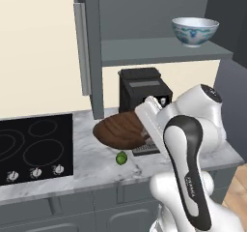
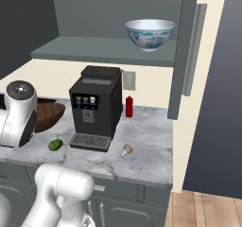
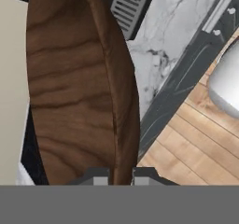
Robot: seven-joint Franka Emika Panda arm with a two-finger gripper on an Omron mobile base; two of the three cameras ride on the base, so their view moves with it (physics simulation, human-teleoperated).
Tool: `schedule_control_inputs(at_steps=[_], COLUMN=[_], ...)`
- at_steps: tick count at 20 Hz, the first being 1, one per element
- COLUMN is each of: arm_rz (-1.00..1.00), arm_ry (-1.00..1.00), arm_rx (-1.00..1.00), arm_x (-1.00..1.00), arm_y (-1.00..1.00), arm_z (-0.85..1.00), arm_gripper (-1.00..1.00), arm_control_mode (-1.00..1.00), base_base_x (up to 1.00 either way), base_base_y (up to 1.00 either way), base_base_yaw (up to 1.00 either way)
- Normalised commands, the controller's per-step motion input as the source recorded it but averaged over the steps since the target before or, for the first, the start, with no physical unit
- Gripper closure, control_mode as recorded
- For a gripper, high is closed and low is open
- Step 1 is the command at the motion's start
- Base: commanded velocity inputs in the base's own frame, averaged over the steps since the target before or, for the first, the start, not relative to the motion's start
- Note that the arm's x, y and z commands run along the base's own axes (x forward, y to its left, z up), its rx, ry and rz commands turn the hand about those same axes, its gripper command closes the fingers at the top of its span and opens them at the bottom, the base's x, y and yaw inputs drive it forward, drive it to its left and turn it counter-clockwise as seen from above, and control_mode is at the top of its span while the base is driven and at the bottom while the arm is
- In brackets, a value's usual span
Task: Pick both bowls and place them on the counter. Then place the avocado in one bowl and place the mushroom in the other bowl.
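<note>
Fingertips of the gripper (image 3: 121, 175) are clamped on the rim of the brown wooden bowl (image 1: 120, 128), one tip on each side of the thin edge, as the hand view shows with the grain running up past them. From the left base view that bowl is over the marble counter (image 1: 91, 163), in front of the black coffee machine (image 1: 144, 88) and right of the black cooktop (image 1: 34, 146); whether its underside touches the slab I cannot tell. Nearer than the bowl, the green avocado (image 1: 121, 158) lies on the counter just beside it. On the grey shelf (image 2: 104, 50) above stands the white bowl with blue pattern (image 2: 150, 34). Right of the coffee machine's drip tray, the beige mushroom (image 2: 126, 150) lies on its side on the marble, with a small red bottle (image 2: 129, 107) farther back by the wall.
</note>
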Motion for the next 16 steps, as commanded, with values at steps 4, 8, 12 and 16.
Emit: schedule_control_inputs(at_steps=[4, 8, 12, 16], arm_rz=[-0.03, -0.10, -0.11, -0.04], arm_ry=[0.01, 0.02, 0.00, 0.00], arm_rx=[0.00, 0.00, 0.00, 0.00], arm_x=[0.43, 0.40, 0.41, 0.41], arm_y=[0.34, 0.23, 0.31, 0.34], arm_z=[-0.32, -0.39, -0.34, -0.27], arm_gripper=[1.00, 1.00, 1.00, 1.00], arm_control_mode=[-1.00, -1.00, -1.00, -1.00], base_base_x=[0.00, 0.00, 0.00, 0.00], base_base_y=[0.00, 0.00, 0.00, 0.00], base_base_yaw=[0.00, 0.00, 0.00, 0.00])
